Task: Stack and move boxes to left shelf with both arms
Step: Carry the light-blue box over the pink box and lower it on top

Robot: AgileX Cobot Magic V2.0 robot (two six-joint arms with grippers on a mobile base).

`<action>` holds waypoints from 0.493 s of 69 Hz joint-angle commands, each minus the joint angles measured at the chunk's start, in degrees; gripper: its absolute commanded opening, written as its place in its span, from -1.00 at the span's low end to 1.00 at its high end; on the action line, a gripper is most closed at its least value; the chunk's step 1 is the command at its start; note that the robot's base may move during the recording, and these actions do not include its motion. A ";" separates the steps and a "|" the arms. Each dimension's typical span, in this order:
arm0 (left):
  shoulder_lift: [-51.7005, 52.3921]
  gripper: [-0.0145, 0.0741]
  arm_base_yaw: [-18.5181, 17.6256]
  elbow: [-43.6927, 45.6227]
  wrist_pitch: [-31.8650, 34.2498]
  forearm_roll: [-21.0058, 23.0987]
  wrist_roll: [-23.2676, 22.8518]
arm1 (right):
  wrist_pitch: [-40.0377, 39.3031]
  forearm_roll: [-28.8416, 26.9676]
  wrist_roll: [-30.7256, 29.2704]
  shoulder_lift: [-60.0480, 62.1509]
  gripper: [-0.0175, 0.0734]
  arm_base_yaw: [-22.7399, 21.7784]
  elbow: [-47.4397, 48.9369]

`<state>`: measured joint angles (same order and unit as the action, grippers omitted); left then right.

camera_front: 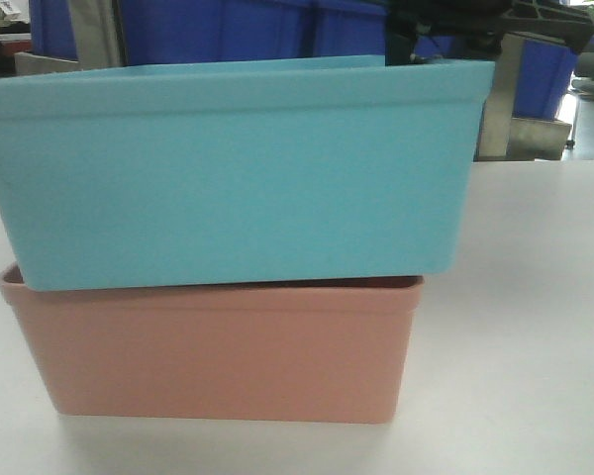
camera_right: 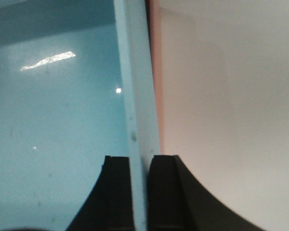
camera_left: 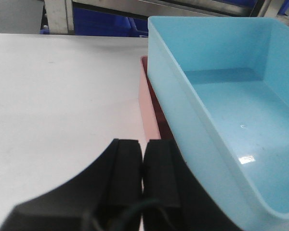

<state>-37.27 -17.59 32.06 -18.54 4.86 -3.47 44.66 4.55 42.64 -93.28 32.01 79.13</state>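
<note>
No legible text, labels, brands or numbers in any view. Blue tub [camera_front: 228,168], pink tub [camera_front: 218,351], white surface [camera_front: 535,297] and dark blue crates [camera_front: 228,30] behind show plain faces only.

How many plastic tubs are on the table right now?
2. The light blue tub sits tilted on top of the pink tub, which stands on the white table. The pink one's inside is hidden.

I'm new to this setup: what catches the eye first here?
A light blue open-top plastic tub sits askew on a salmon pink plastic tub on the white table. The right gripper clamps the blue tub's wall; the left gripper is shut beside the pink rim.
</note>
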 commanded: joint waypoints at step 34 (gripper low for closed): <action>0.15 -0.70 -0.28 1.59 4.83 0.40 0.10 | -13.31 0.11 2.49 -2.41 -0.49 -0.23 1.96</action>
<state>-37.27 -17.59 32.06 -18.54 4.86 -3.47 39.13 4.55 44.12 -98.42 32.01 79.13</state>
